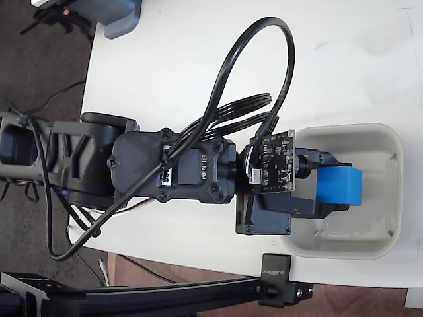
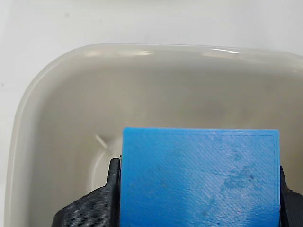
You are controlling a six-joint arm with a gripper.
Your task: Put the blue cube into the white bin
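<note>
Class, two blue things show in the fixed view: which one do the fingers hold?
The blue cube, bright blue over the white bin; the blue-grey object sits far off at the table's corner.

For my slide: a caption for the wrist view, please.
Gripper holds the blue cube over the white bin.

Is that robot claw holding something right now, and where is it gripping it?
Yes: the gripper holds the blue cube by two opposite side faces, above the white bin.
</note>
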